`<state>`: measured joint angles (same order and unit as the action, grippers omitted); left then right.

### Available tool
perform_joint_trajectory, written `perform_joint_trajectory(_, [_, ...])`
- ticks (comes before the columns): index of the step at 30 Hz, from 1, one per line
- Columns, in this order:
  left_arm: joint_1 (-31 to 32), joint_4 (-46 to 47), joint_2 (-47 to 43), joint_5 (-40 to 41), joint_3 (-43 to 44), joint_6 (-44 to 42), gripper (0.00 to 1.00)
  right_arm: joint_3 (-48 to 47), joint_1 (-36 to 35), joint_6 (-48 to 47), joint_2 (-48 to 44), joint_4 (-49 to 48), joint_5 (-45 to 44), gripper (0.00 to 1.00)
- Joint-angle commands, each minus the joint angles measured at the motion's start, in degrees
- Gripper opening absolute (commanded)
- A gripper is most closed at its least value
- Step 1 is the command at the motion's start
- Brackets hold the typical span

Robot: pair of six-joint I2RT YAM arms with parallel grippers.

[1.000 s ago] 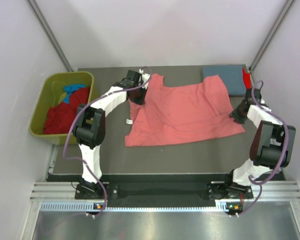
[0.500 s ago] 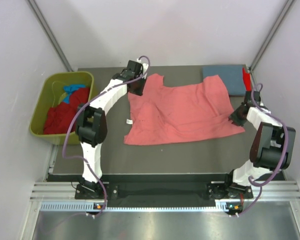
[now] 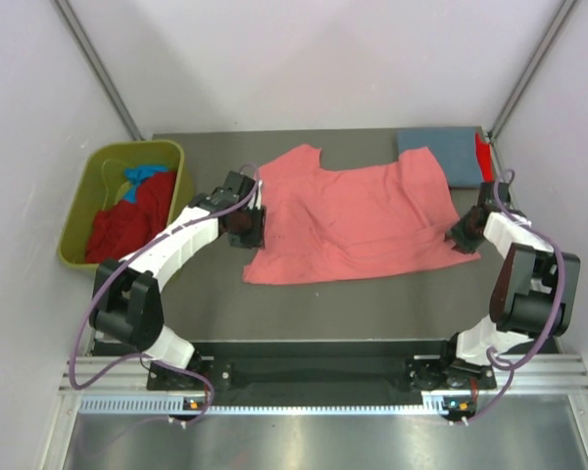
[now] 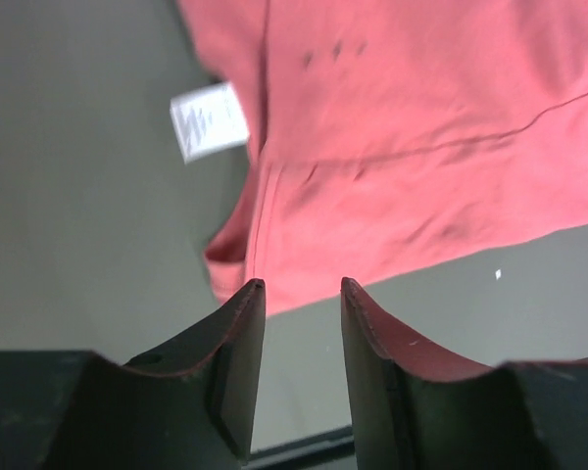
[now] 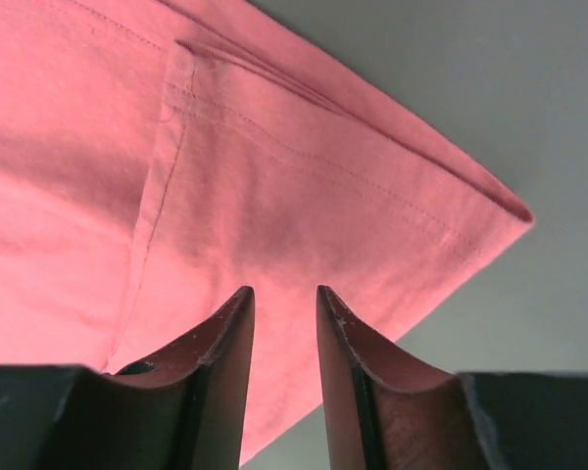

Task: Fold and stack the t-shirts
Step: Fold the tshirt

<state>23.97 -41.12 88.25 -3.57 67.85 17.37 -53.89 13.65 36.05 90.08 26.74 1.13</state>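
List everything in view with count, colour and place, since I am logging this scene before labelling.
salmon-pink cloth t-shirt: 1, salmon-pink, spread flat mid-table
grey-blue folded cloth: 1, grey-blue, table's far right corner
red cloth: 1, bright red, at the grey-blue one's right edge
dark red cloth: 1 heap, dark red, in the bin
bright blue cloth: 1, bright blue, in the bin, far side
olive-green plastic bin: 1, olive-green, left of the table
white label tag: 1, white, at the pink shirt's left edge
dark grey table: 1, dark grey, under the shirts
left gripper: 1, black, jaws apart, at the pink shirt's near left corner
right gripper: 1, black, jaws apart, over its right sleeve
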Motion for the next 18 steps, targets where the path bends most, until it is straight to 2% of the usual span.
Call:
perform_joint_trajectory(1, [-0.41, 1.04, -3.34, -0.46, -4.30, 5.04, 0.43, -1.48, 0.50, 0.95, -3.42, 2.08, -0.77, 0.34])
perform_joint_trajectory(5, [-0.59, 3.24, -4.84, -1.44, -10.71, 6.89, 0.49, -1.22, 1.12, 0.34, -5.00, 2.35, -0.77, 0.34])
perform_joint_trajectory(13, [-2.08, 5.35, -4.32, 2.70, -15.47, 8.91, 0.51, -0.69, 1.90, -1.51, -5.97, 2.35, -0.69, 0.34])
perform_joint_trajectory(18, [-4.36, 9.48, -3.00, -1.95, -17.84, 10.31, 0.51, 1.24, 1.99, -0.55, -6.50, 0.95, 0.10, 0.38])
